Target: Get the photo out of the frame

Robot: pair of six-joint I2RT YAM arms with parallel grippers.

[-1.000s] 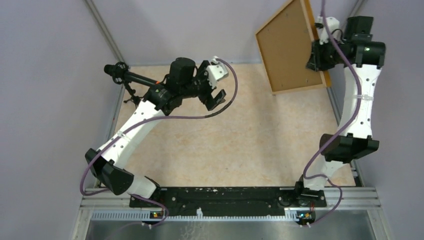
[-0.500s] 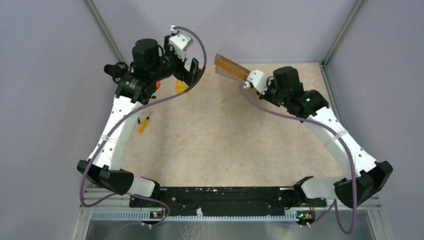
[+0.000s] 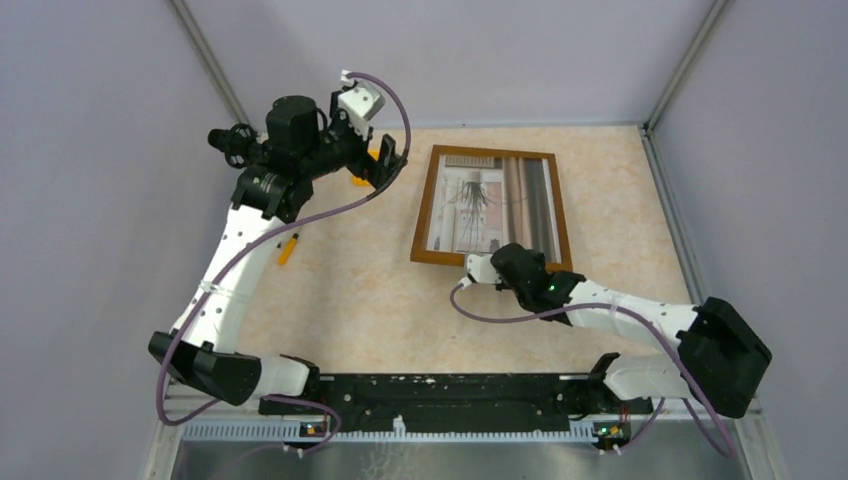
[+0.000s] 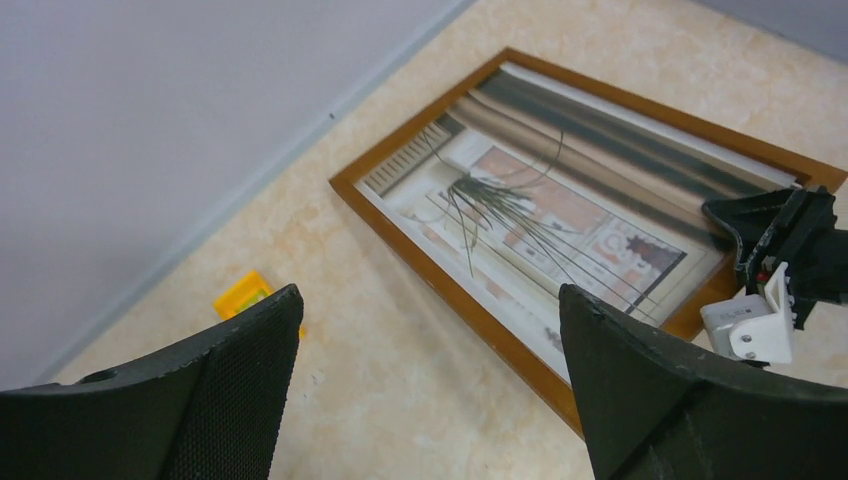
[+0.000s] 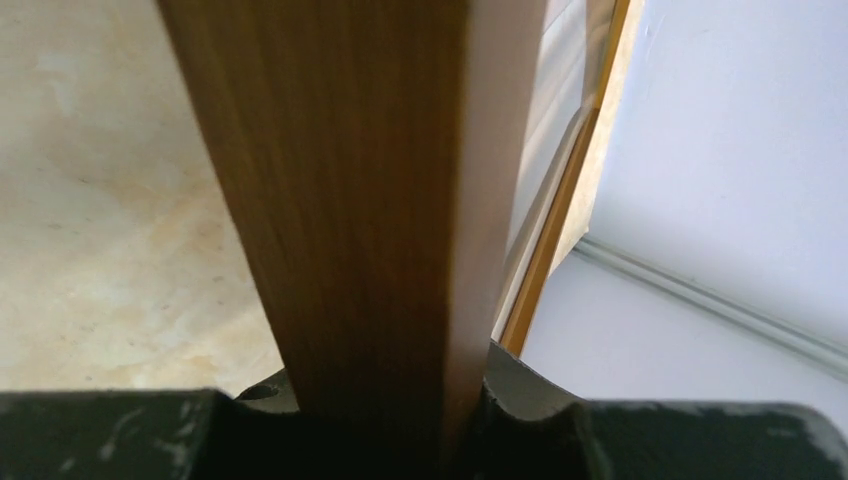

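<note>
The frame is tilted at the centre back of the table, face up, its near rim held up off the table, with the photo of a spiky plant showing in it. My right gripper is shut on the frame's near rim, and the wooden rim fills the space between its jaws. My left gripper is open and empty above the table, just left of the frame's far left corner. The left wrist view shows the photo, the brown rim, the right gripper and my own open left gripper.
An orange marker lies on the table at the left. A small yellow object lies near the back wall under the left gripper. Grey walls close in the back and both sides.
The right arm brought the frame down from high at the back right and is still lowering it face up to the table. The left arm swung back and left, uncovering the marker.
</note>
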